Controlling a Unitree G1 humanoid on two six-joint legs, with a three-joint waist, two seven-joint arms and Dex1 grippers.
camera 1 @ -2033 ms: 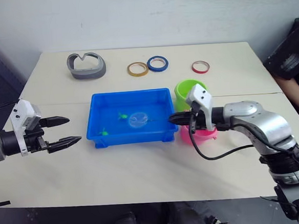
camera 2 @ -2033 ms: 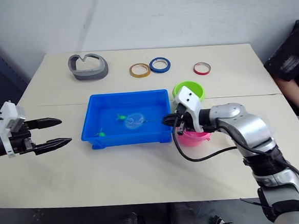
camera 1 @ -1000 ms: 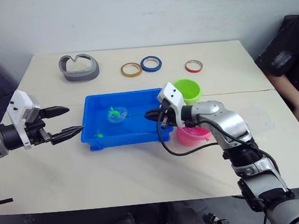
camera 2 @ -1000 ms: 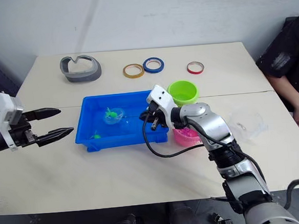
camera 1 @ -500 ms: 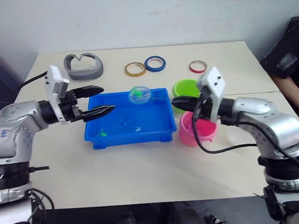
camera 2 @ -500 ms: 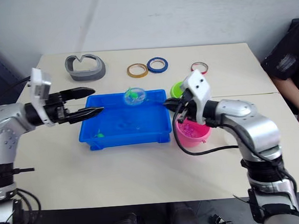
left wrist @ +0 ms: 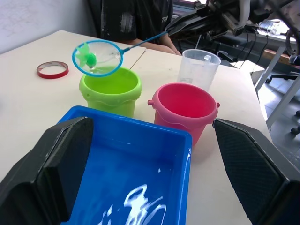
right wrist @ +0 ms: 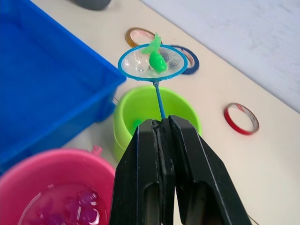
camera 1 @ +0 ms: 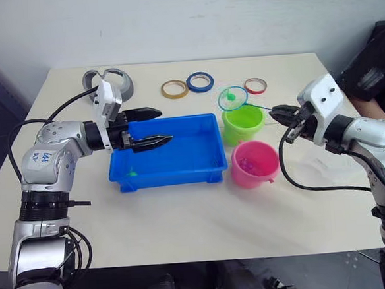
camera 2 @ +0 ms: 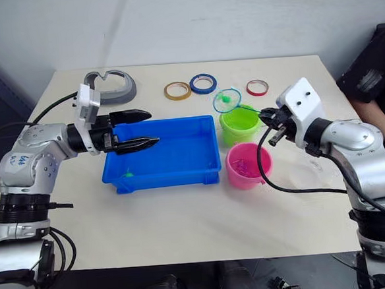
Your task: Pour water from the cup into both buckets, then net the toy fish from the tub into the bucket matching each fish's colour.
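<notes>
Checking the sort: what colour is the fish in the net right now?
Green. The fish lies in the net above the green bucket; clearest in the right wrist view.

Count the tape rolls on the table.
3. They lie in a row along the far side of the table: a yellow roll, a blue roll beside it, and a red roll behind the green bucket.

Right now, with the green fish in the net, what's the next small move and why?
Probably tip the net so the green fish drops into the green bucket. The right gripper is shut on the handle, and the hoop hangs at the bucket's far rim, so a small pull back over the opening first may help.
</notes>
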